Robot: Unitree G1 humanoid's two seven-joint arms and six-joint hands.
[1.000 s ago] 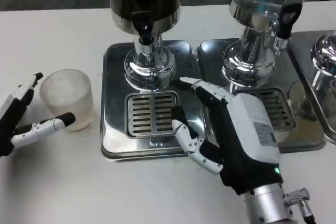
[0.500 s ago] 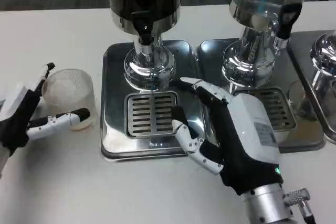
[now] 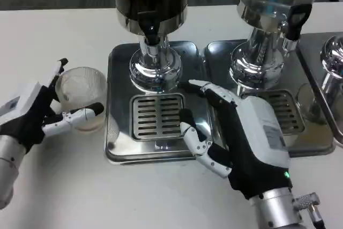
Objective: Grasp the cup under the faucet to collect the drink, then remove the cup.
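A clear ribbed plastic cup (image 3: 81, 96) stands on the white table, left of the steel drip tray (image 3: 119, 105). My left hand (image 3: 33, 114) is closing round it, with the thumb across its near side and a finger at its far rim. The dark dispenser's faucet (image 3: 151, 35) hangs above the slotted grate (image 3: 157, 116), which has nothing on it. My right hand (image 3: 238, 132) lies over the tray's right edge beside the grate, fingers spread and holding nothing.
A second dispenser with a clear tank (image 3: 270, 14) stands on its own tray (image 3: 214, 52) to the right. A third chrome stand (image 3: 333, 60) is at the far right edge. Bare white table lies along the front.
My left hand has come in from the left and is closing round the cup, and the cup has slid a little right toward the tray. The view has shifted slightly. The right hand has stayed put.
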